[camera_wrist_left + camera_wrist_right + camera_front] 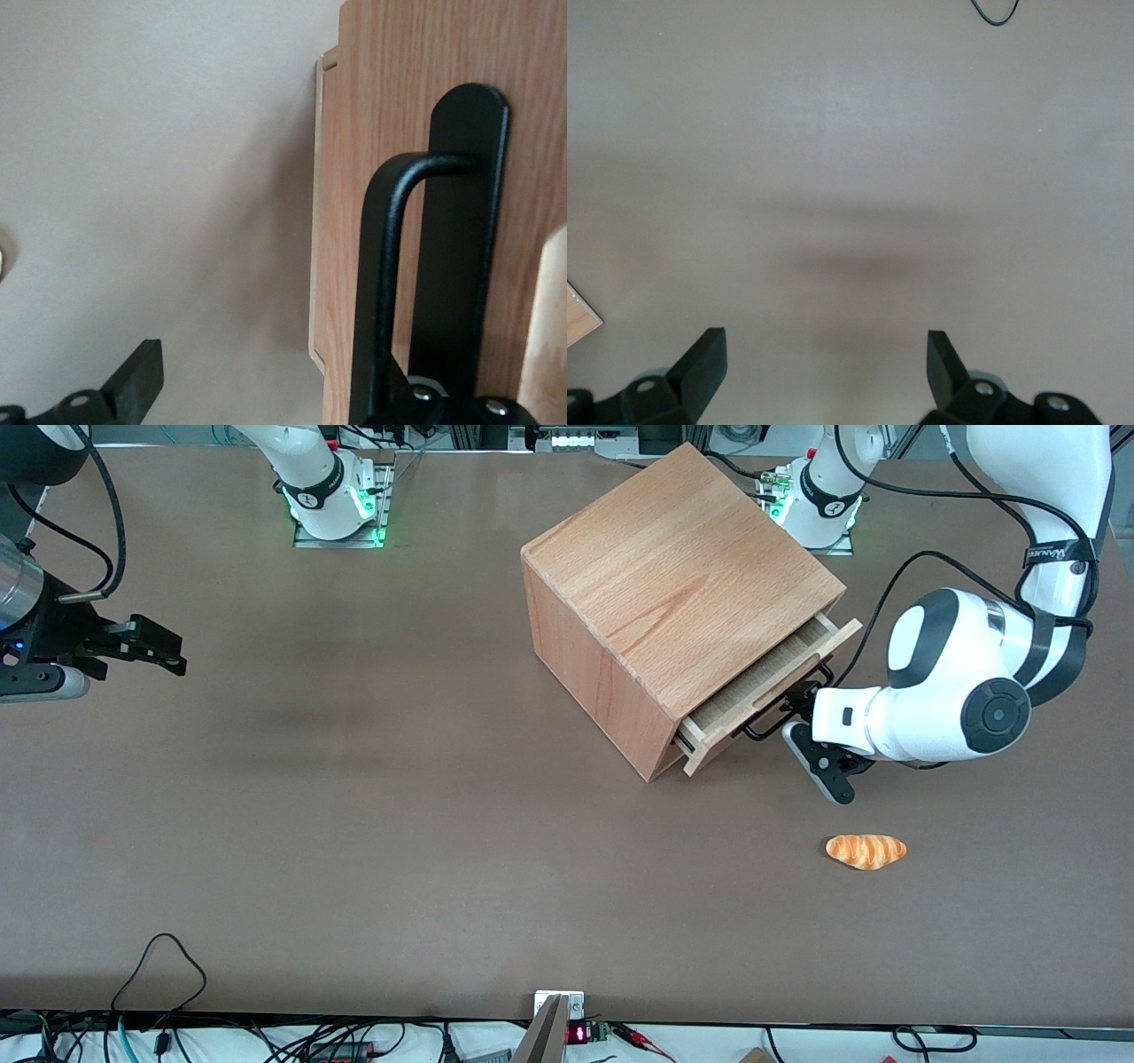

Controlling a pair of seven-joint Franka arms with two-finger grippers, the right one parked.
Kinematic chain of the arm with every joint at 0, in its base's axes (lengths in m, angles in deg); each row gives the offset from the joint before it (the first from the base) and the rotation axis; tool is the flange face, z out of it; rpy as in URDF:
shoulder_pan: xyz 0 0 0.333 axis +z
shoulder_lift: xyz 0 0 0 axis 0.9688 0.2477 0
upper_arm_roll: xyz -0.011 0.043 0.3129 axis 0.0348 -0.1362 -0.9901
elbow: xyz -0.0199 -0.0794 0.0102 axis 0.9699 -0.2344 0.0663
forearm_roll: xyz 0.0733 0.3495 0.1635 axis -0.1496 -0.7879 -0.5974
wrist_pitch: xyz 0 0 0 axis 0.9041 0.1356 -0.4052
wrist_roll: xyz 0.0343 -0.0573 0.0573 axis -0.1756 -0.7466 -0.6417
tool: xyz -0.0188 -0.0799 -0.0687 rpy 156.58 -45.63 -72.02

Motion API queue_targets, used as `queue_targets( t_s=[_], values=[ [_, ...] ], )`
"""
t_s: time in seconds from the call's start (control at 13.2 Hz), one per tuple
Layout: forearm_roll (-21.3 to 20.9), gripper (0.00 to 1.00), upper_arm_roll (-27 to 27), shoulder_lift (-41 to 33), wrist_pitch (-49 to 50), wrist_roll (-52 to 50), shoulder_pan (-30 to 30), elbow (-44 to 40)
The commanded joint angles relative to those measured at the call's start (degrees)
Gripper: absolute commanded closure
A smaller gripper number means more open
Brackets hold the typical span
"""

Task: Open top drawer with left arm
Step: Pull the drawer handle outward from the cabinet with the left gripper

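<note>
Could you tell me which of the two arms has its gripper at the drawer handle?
The white left arm: its black gripper sits at the thin black bar handle of the light-wood top drawer.

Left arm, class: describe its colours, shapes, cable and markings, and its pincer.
The left arm is white and rounded, with black-grey round joint caps, a black lettered band and a black cable looping alongside. Its small black two-finger pincer sits at the top drawer handle.

Brown table [354, 824]: cabinet [673, 593], bread roll [866, 851]
</note>
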Motion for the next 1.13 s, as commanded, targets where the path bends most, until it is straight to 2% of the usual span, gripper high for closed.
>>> queue_targets(
  t_s=[0.0, 0.38, 0.68, 1.06],
  values=[
    [0.18, 0.0, -0.02, 1.61, 0.4, 1.38, 1.33, -2.33],
    [0.01, 0.0, -0.02, 2.22, 0.4, 1.47, 2.91, -2.5],
    [-0.43, 0.0, -0.02, 4.77, 0.57, 1.21, 3.09, -7.34],
    [-2.01, 0.0, -0.63, 4.86, 0.4, 5.07, 3.09, -7.43]
  ],
)
